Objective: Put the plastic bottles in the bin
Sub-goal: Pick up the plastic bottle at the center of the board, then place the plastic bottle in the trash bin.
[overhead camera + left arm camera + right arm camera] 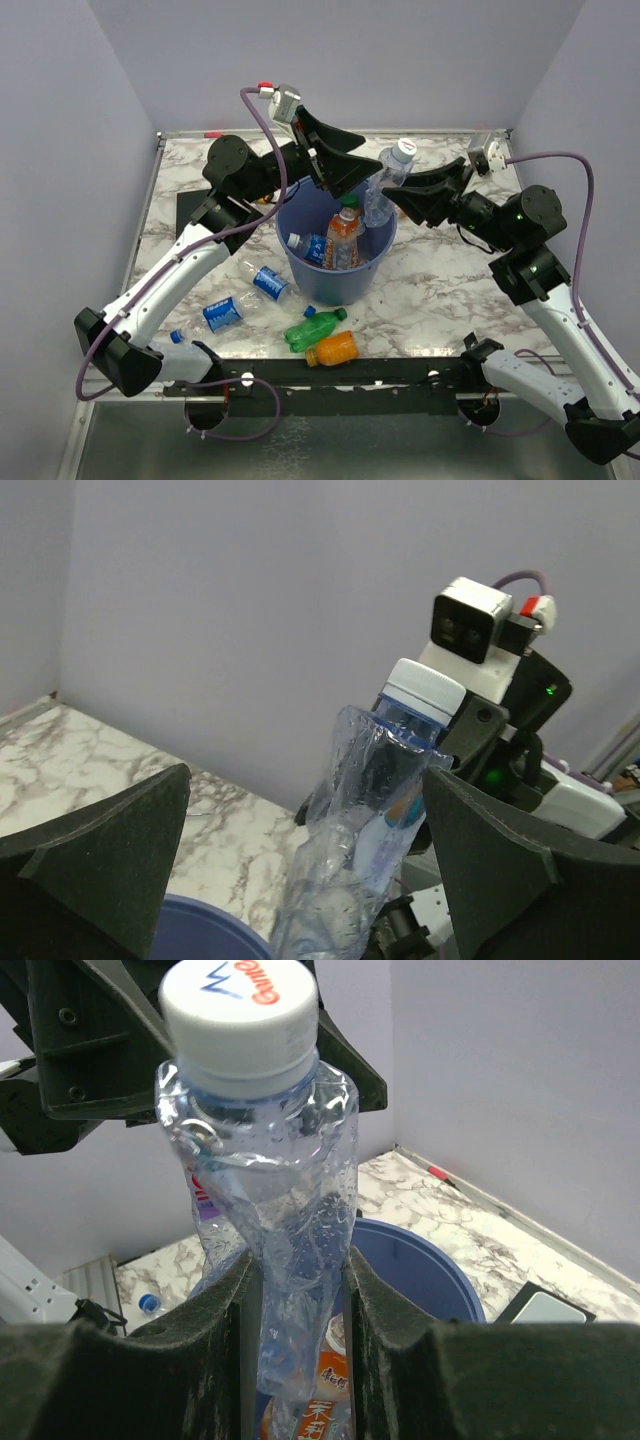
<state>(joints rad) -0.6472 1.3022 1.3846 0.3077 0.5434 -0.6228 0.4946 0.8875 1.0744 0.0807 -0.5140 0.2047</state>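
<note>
Your right claw [300,1295] is clamped on a crumpled clear bottle [265,1190], upright above the bin's [300,275] far rim. Your left claw [348,160] stands wide apart just beside that bottle.

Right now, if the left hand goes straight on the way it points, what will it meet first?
Probably the crumpled clear bottle held by the right hand; it stands between the fingers of the open left hand.

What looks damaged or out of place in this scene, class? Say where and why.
The clear bottle pinched in the right gripper above the bin is crushed and twisted at its middle, its walls creased. Several other bottles lie on their sides on the table, outside the bin.
</note>
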